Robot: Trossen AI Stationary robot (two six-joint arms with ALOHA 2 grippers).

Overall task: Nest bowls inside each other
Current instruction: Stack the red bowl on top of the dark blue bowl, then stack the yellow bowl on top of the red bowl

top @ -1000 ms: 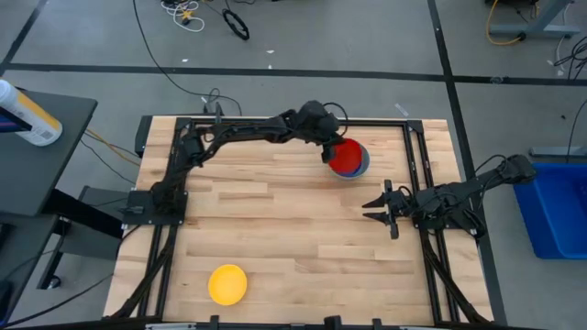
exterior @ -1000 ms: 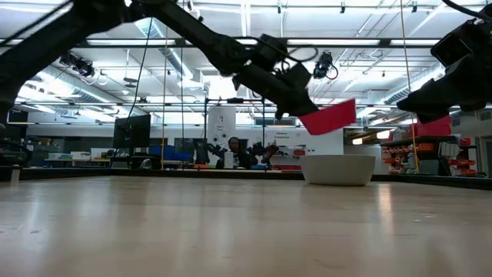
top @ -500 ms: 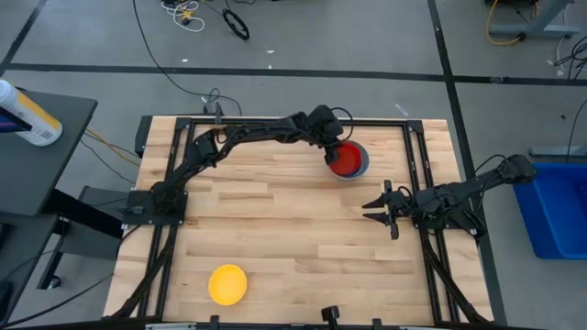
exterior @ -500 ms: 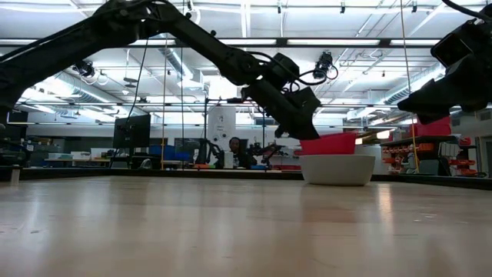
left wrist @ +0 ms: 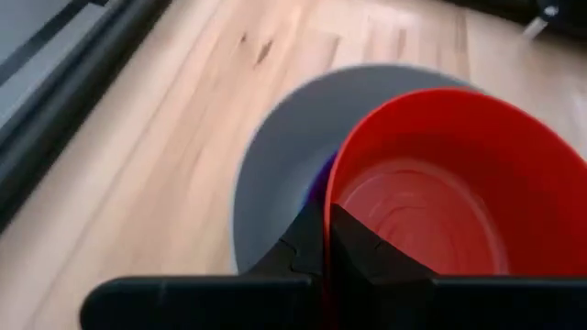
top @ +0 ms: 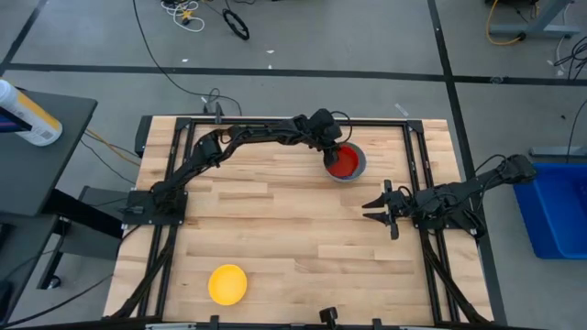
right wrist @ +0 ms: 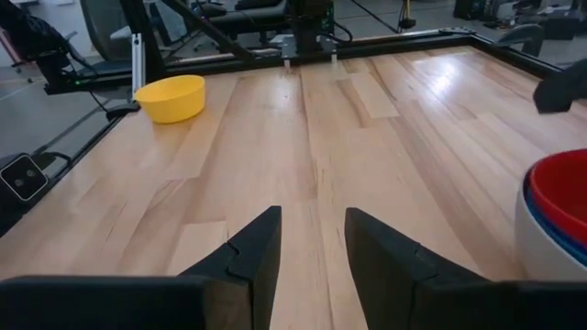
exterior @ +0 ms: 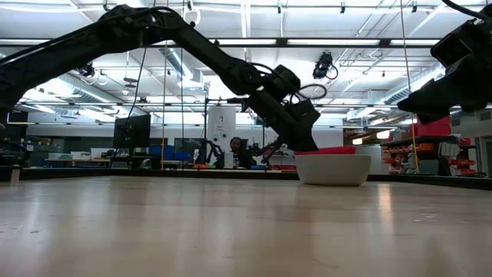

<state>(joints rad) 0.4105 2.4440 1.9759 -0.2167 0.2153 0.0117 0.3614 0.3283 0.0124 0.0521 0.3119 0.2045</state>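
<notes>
Looking from high: left end effector pinches the red bowl rim, seated in the grey bowl; yellow bowl well apart on the desk.
Low: red rim just above grey wall.
Left wrist: thin stiff plastic, probably light and slippery; take it by the rim.
Right wrist: right end effector empty, parted, waiting.

Smooth glossy plastic red bowl in matt grey bowl; pale wood-plank table.
</notes>
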